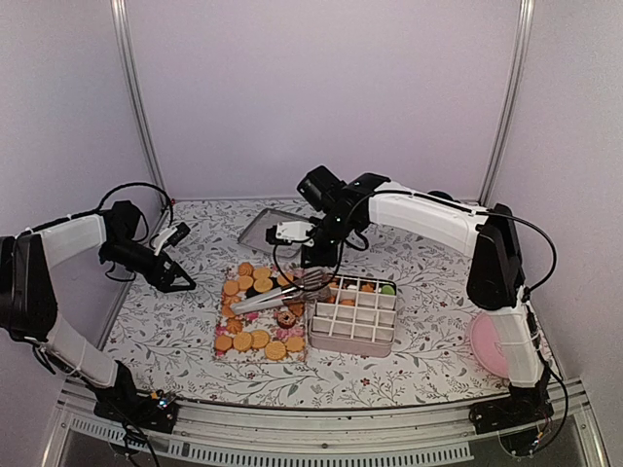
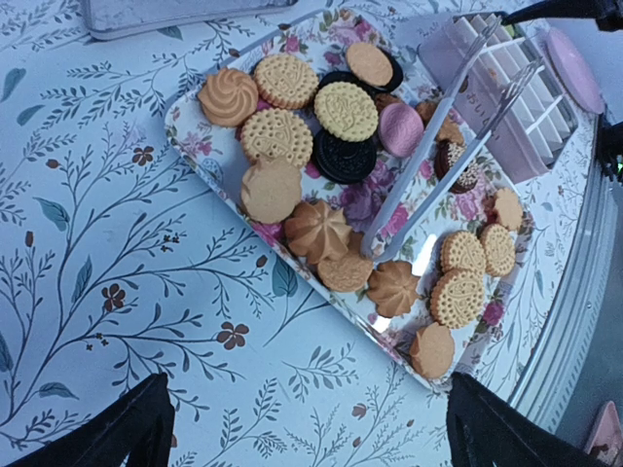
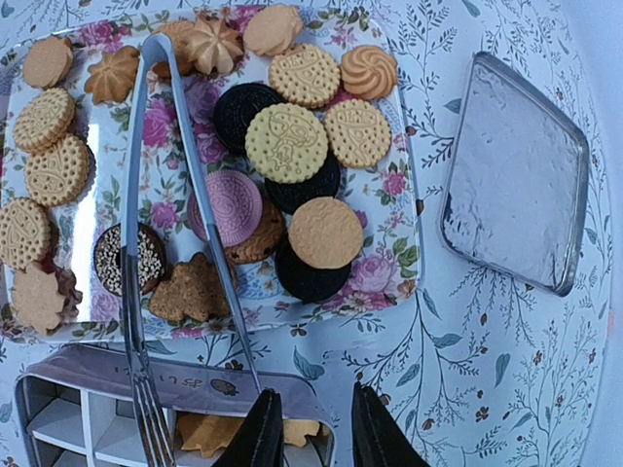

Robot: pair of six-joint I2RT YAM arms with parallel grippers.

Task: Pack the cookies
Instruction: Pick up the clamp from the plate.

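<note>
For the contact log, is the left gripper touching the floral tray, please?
Apart. The top view shows a strip of tablecloth between the left gripper and the floral tray.

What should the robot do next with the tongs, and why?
Probably the right gripper should shift over to the tongs and close on them. They lie loose across the floral tray and the divider box. The gripper's fingers are parted with nothing between them. Many cookies sit on the tray, and most box cells look empty.

Top view high, far; both wrist views near, sharing cookies.
</note>
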